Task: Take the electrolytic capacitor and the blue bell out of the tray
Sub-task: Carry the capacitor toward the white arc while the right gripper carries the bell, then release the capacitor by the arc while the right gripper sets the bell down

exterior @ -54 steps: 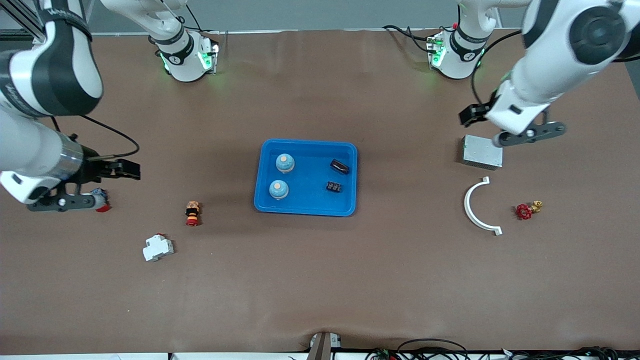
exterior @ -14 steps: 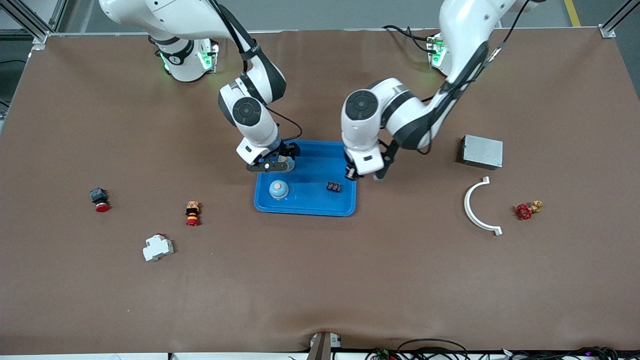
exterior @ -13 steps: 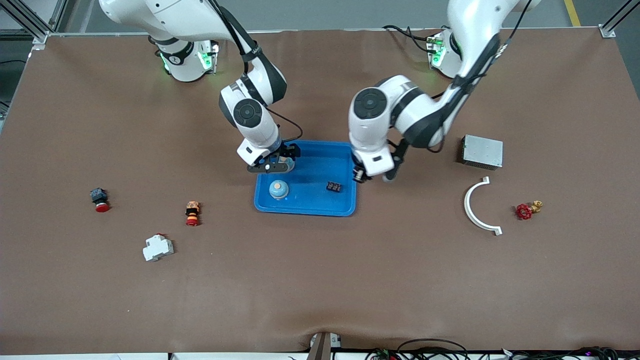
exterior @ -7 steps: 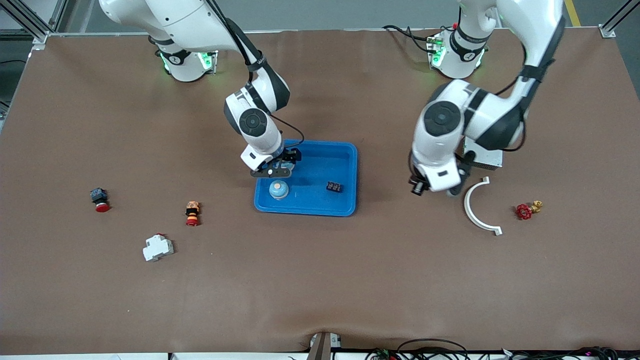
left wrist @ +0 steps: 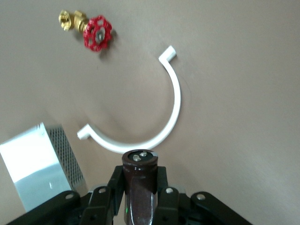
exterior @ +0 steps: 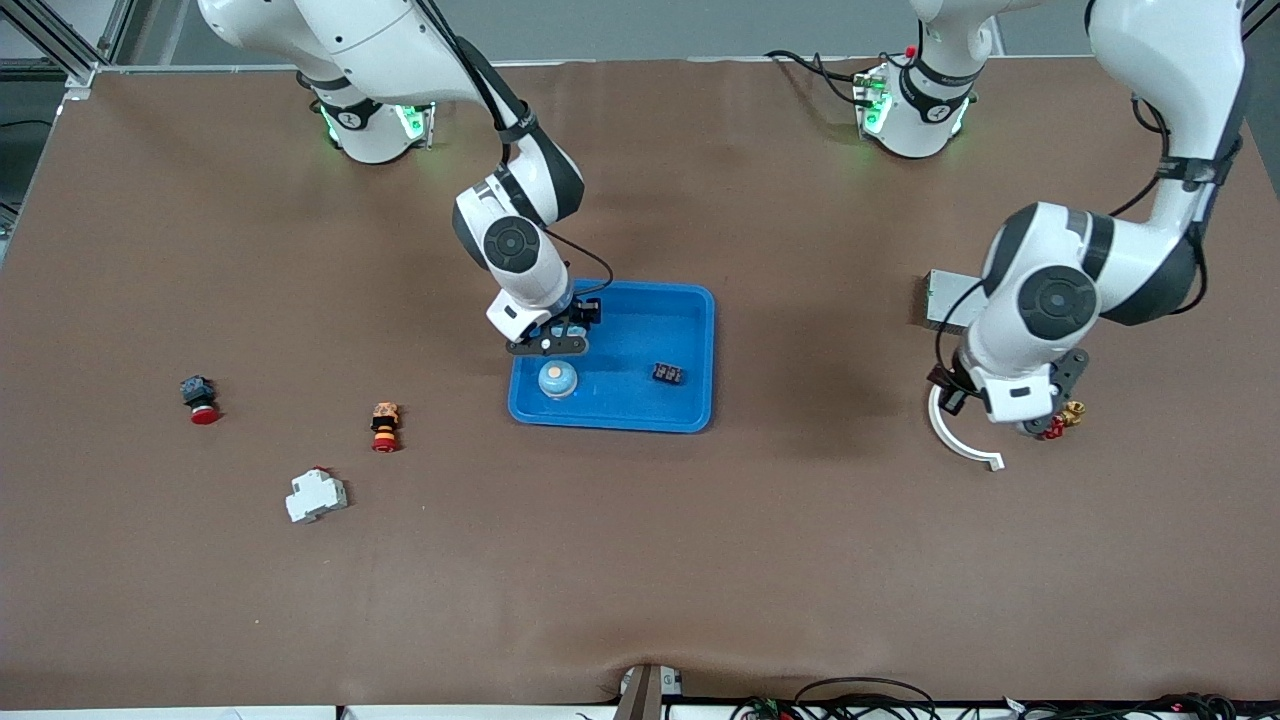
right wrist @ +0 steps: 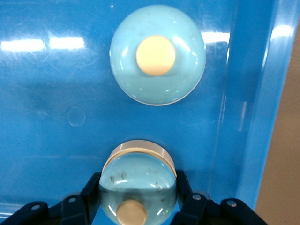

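A dark brown capacitor stands between the fingers of my left gripper, which is shut on it. That left gripper hangs over the table at the left arm's end, above a white curved bracket. My right gripper is down in the blue tray and shut on a pale blue bell, which sits tilted between the fingers. A second bell rests upright in the tray, nearer to the front camera. The same loose bell shows in the right wrist view.
A small black part lies in the tray. A grey metal box, the bracket and a red valve lie under the left arm. Two push buttons and a white breaker lie toward the right arm's end.
The left arm has carried the capacitor from the tray's edge out over the white bracket. The right gripper has closed on the bell in the tray.
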Tool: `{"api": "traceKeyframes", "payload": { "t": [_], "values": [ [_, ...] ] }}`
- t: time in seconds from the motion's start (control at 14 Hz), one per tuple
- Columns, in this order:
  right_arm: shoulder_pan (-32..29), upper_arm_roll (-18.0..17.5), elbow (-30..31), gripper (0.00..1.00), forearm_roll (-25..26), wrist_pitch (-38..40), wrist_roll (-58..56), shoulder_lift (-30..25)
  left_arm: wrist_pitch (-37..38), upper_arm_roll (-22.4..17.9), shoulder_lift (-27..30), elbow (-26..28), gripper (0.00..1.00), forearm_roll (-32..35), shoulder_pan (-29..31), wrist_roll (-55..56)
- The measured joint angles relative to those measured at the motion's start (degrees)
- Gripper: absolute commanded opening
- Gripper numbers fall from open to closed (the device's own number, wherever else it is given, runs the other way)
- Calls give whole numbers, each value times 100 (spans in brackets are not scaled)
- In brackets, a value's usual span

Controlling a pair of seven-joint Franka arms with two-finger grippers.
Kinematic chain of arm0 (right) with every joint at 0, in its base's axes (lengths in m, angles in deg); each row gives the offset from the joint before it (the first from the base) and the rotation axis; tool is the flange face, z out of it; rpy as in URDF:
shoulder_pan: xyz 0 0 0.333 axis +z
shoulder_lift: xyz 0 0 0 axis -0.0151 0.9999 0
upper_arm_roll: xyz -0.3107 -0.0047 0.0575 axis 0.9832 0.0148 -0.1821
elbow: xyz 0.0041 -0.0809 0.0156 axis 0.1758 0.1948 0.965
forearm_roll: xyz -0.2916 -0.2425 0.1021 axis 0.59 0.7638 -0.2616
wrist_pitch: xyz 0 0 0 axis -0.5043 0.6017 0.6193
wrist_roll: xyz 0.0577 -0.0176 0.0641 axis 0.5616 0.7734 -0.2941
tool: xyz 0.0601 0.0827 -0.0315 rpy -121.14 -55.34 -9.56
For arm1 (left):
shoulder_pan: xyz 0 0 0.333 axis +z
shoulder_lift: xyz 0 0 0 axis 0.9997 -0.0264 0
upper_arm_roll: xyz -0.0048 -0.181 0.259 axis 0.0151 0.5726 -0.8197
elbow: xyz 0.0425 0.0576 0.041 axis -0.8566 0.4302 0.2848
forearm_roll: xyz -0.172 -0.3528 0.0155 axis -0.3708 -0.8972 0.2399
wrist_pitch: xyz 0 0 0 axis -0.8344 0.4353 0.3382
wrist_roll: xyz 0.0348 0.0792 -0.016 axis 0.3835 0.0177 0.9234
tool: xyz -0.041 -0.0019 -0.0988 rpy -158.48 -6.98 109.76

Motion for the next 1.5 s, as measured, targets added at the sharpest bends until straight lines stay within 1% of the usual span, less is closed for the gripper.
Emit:
{"api": "traceKeyframes", "payload": {
  "t": [0.21, 0.36, 0.43, 0.57, 0.64, 0.72, 0.86, 0.93, 1.07, 1.15, 1.22, 1.29, 1.36, 1.43, 1.5],
  "values": [
    [0, 1, -9, 15, 0, 25, 0, 1, -636, -16, -369, 14, 0, 5, 594, -696],
    [0, 13, -75, 15, 0, 220, 0, -17, -1149, -28, -728, 16, 0, 224, 931, -920],
    [-3, 41, -181, 16, 0, 527, 0, -77, -1342, -31, -900, 15, 0, 412, 1031, -921],
    [-78, 145, -621, 16, 0, 1644, 0, -329, -1484, -30, -1128, 6, 0, 673, 1094, -921],
    [-205, 194, -960, 16, 1, 2414, -2, -482, -1485, -30, -1170, 2, 12, 716, 1093, -921],
    [-397, 217, -1314, 16, 31, 3097, -22, -616, -1481, -27, -1177, 2, 18, 732, 1089, -921],
    [-860, 232, -1921, 15, 340, 4121, -392, -800, -1437, -24, -1176, 5, 18, 735, 1089, -921],
    [-1077, 242, -2120, 15, 547, 4432, -712, -874, -1311, -24, -1176, 9, 18, 736, 1089, -921],
    [-1511, 259, -2261, 15, 785, 4680, -1557, -1052, -1018, -23, -1172, 9, 18, 742, 1091, -921],
    [-1771, 271, -2262, 16, 820, 4734, -2137, -1153, -898, -23, -1170, 9, 22, 743, 1091, -921],
    [-2064, 282, -2253, 16, 844, 4775, -2695, -1249, -798, -23, -1170, 10, 33, 744, 1092, -921],
    [-2387, 291, -2232, 16, 881, 4804, -3214, -1329, -733, -24, -1170, 13, 48, 744, 1092, -921],
    [-2714, 298, -2190, 16, 941, 4815, -3697, -1395, -701, -24, -1170, 14, 71, 744, 1092, -921],
    [-3006, 303, -2135, 16, 1015, 4806, -4162, -1436, -697, -24, -1170, 13, 100, 744, 1092, -921],
    [-3286, 306, -2075, 16, 1062, 4752, -4627, -1453, -697, -22, -1170, 10, 100, 745, 1091, -921]
  ]
}}
